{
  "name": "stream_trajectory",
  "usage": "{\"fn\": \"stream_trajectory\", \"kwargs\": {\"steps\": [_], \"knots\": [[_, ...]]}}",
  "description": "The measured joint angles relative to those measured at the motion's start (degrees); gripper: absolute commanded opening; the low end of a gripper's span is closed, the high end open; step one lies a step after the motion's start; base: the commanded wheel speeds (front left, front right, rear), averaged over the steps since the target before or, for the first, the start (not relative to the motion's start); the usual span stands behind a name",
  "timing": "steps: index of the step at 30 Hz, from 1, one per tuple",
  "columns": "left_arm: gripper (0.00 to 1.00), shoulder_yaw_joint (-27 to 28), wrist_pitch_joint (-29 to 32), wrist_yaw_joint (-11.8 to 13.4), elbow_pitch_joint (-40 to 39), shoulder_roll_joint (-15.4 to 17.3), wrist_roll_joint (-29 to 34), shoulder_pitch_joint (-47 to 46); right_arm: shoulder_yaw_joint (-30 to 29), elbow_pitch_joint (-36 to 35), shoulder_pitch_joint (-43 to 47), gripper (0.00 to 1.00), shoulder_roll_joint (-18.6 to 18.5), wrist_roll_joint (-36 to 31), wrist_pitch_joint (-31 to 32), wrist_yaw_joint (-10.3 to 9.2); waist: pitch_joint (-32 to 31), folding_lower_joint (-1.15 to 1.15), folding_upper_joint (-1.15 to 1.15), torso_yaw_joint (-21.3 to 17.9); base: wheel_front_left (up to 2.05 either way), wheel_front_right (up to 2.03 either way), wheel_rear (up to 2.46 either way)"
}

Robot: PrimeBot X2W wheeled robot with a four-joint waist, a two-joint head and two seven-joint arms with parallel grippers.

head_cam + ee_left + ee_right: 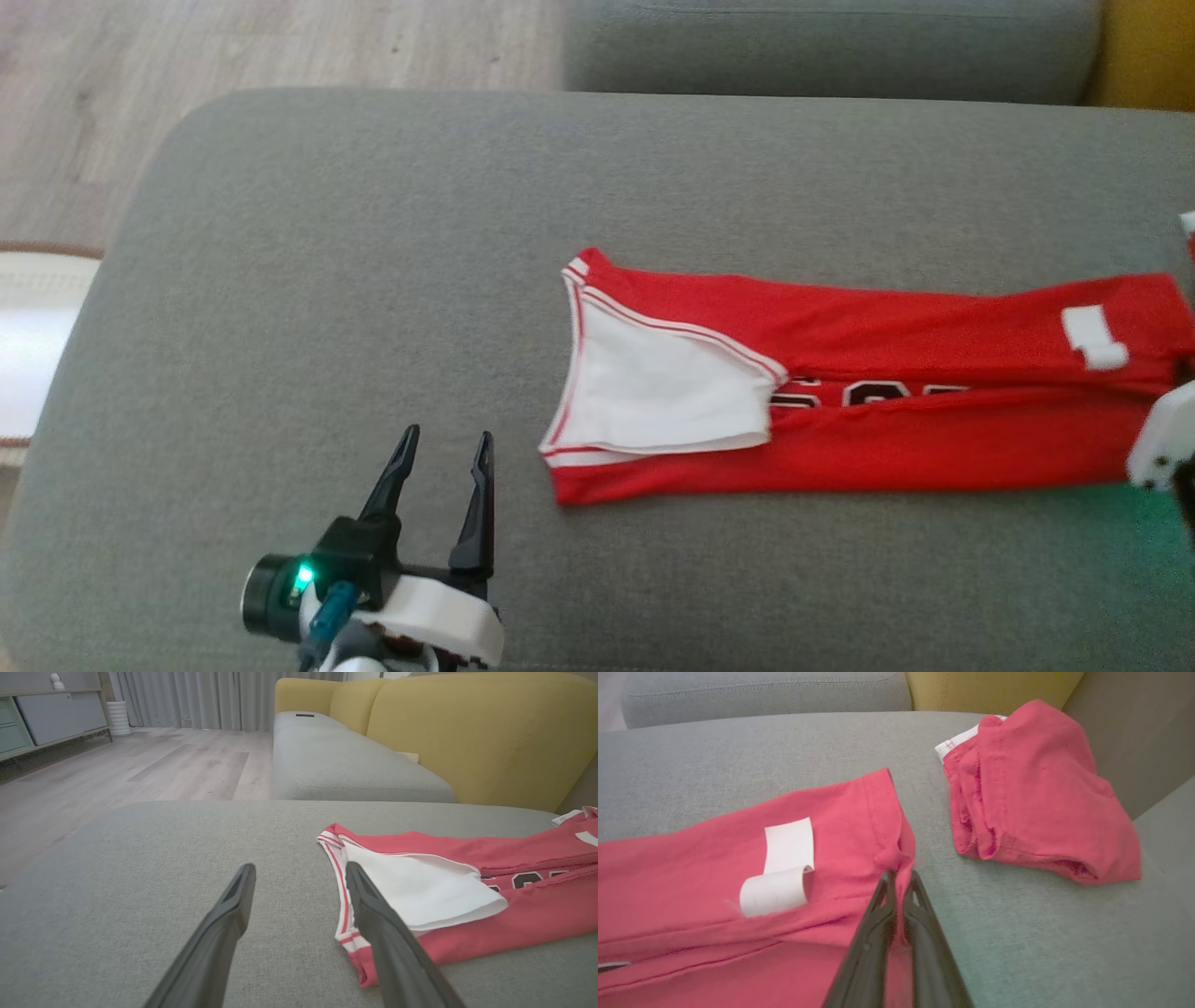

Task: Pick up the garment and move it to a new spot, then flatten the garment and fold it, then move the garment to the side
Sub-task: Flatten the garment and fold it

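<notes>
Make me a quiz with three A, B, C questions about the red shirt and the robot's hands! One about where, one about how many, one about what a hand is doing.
1. Where does the red jersey lie?
A) on the wooden floor
B) on the grey cushion
C) over the yellow sofa back

2. How many red garments are in the right wrist view?
A) two
B) one
C) four

3. What is the right gripper doing?
A) open, holding nothing
B) shut on the white label
C) shut on the jersey's edge

Answers:
1 B: it lies flat on the cushion.
2 A: the jersey plus a folded red bundle beside it.
3 C: its fingers pinch the bunched red hem.
</notes>
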Motion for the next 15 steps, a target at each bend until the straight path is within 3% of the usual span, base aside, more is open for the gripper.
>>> {"fn": "stream_trajectory", "kwargs": {"steps": [8,15], "knots": [[1.0,0.13,0.0,-0.21,0.22,-0.03,0.48,0.0,1.23,-9.45,0.25,0.0,-2.87,1.67,4.68,0.0,-1.35,0.0,0.0,-2.67,0.0,0.0,0.0],[1.0,0.05,0.0,-0.45,0.94,-0.03,0.48,0.15,5.36,-21.35,3.04,0.0,2.83,5.6,8.09,0.0,-3.51,0.0,0.0,-2.67,0.0,0.0,0.0]]}}
